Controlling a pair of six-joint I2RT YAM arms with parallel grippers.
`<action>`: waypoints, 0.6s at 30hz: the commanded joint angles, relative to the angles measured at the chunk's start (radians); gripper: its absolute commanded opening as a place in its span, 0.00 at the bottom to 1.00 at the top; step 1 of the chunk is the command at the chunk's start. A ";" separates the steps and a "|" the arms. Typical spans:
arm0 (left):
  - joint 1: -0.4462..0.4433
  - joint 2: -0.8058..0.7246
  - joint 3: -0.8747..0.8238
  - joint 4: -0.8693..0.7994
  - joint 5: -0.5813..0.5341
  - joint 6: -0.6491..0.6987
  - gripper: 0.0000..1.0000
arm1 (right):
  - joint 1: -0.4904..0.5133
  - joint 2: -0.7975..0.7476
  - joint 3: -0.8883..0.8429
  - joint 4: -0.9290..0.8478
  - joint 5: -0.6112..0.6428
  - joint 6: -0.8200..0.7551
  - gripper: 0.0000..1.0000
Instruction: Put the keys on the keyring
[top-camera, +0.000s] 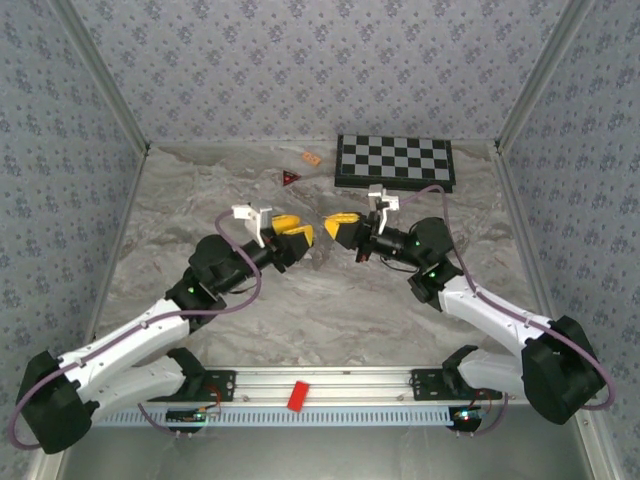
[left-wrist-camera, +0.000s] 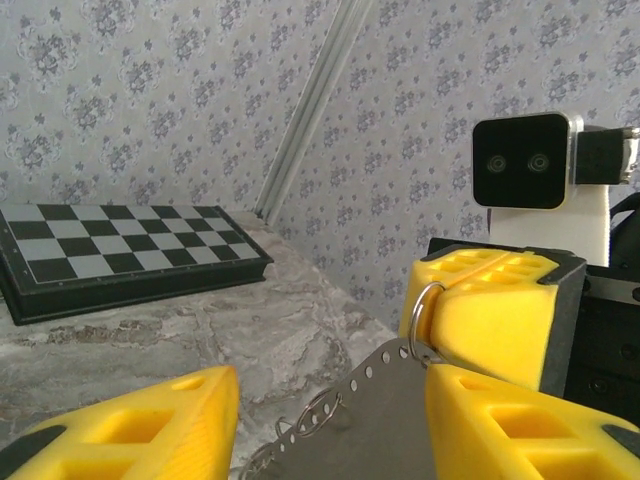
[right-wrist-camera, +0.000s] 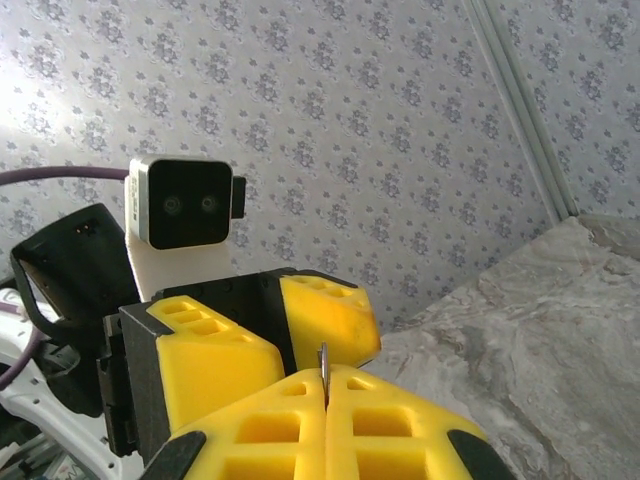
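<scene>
My right gripper (top-camera: 338, 228) and left gripper (top-camera: 293, 232) nearly meet tip to tip above the middle of the marble table (top-camera: 330, 300). The right gripper (right-wrist-camera: 325, 385) is shut on the keyring (right-wrist-camera: 323, 362), whose thin silvery edge sticks up between its tips. In the left wrist view the keyring (left-wrist-camera: 424, 322) is a split ring pinched in the right fingers (left-wrist-camera: 500, 320). It is threaded through an end hole of a flat grey perforated plate (left-wrist-camera: 400, 420) carrying more small rings (left-wrist-camera: 318, 412). The plate reaches between the fingers of my open left gripper (left-wrist-camera: 335, 405). The keys are out of view.
A black-and-white chessboard (top-camera: 394, 161) lies at the back right. A small red triangle (top-camera: 291, 178) and an orange chip (top-camera: 312, 158) lie near the back wall. A red tag (top-camera: 298, 395) sits on the front rail. Patterned walls enclose three sides.
</scene>
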 joint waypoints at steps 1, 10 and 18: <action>-0.001 0.014 0.057 -0.012 0.014 -0.003 0.52 | 0.012 -0.021 -0.001 -0.014 0.034 -0.050 0.00; -0.008 0.050 0.089 -0.020 0.044 -0.008 0.43 | 0.028 -0.024 0.005 -0.052 0.049 -0.082 0.00; -0.015 0.088 0.110 -0.018 0.074 -0.009 0.37 | 0.034 -0.029 0.006 -0.058 0.052 -0.088 0.00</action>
